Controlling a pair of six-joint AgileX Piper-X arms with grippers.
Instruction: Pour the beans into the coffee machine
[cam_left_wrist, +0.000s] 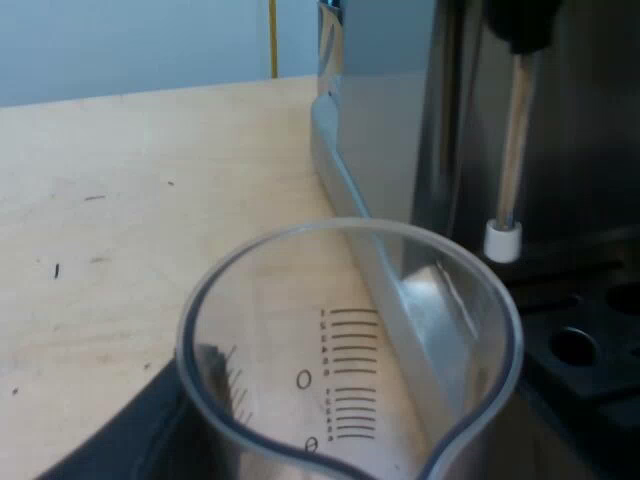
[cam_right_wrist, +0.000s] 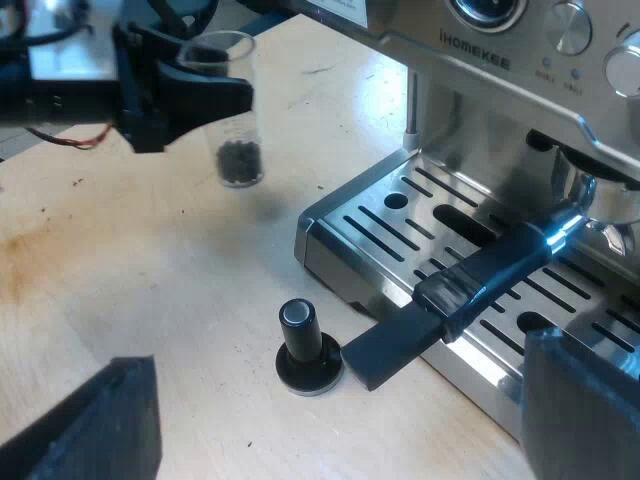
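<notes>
The clear measuring glass (cam_left_wrist: 350, 340) sits close in front of the left wrist camera, its rim and printed scale showing, with one dark finger (cam_left_wrist: 120, 435) against its side. From the right wrist view, my left gripper (cam_right_wrist: 185, 85) holds that glass (cam_right_wrist: 238, 110) upright above the wooden table, dark beans (cam_right_wrist: 240, 160) in its bottom. The glass is beside the espresso machine (cam_right_wrist: 480, 60), below the level of its top. My right gripper (cam_right_wrist: 335, 430) hangs open over the table, near the tamper.
A tamper with a black knob (cam_right_wrist: 305, 350) stands on the table by the drip tray (cam_right_wrist: 400, 220). The holder's dark handle (cam_right_wrist: 470, 290) juts out over the tray from the machine's front. The steam wand (cam_left_wrist: 515, 150) hangs near the glass.
</notes>
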